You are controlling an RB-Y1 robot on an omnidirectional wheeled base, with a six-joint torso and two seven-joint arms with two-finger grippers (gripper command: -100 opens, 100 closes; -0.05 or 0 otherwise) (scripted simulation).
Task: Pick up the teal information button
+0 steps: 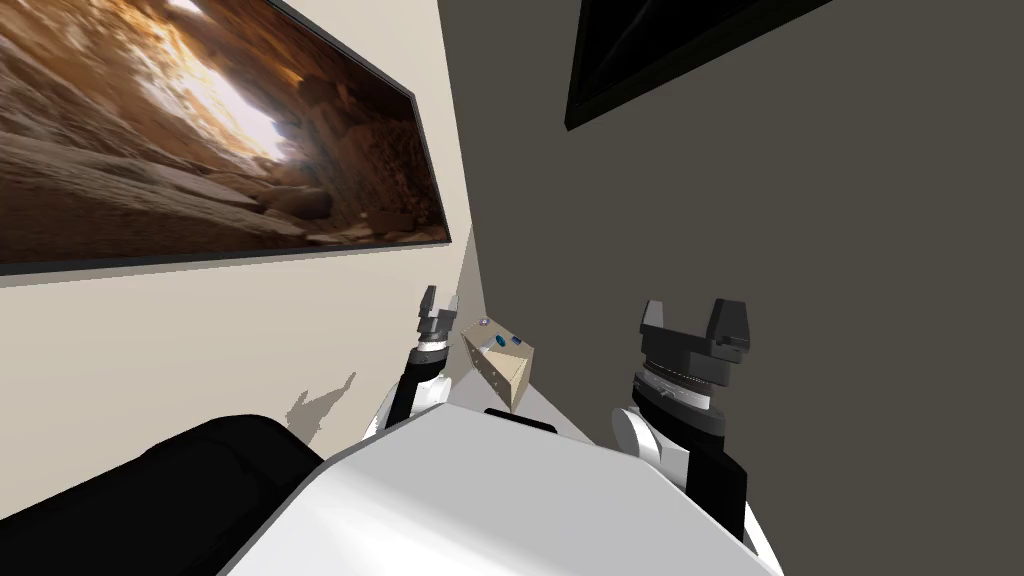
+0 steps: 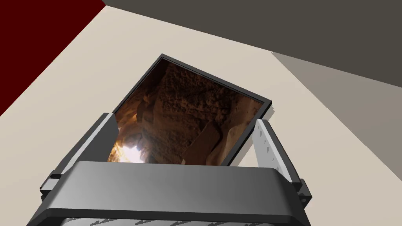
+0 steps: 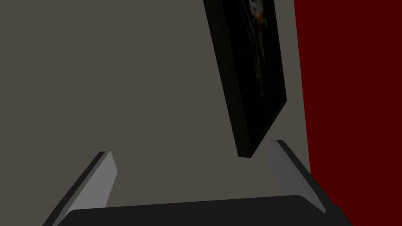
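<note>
A small tan box-like piece of furniture (image 1: 497,367) stands in the room's corner, just above my chest in the head view. On its top lie a small teal-blue button (image 1: 500,341), a second small blue thing (image 1: 517,342) beside it and a tiny greyish knob (image 1: 484,323). My left gripper (image 1: 437,303) is raised just left of the tan piece, pointing up, fingers open with nothing between them (image 2: 184,133). My right gripper (image 1: 696,322) is raised to the right of it, also open and empty (image 3: 192,164).
The tan piece sits where a cream wall (image 1: 200,350) meets a dark grey wall (image 1: 800,250). A black rounded object (image 1: 150,495) lies low on the left. A pale floor strip (image 1: 545,410) runs along the dark wall.
</note>
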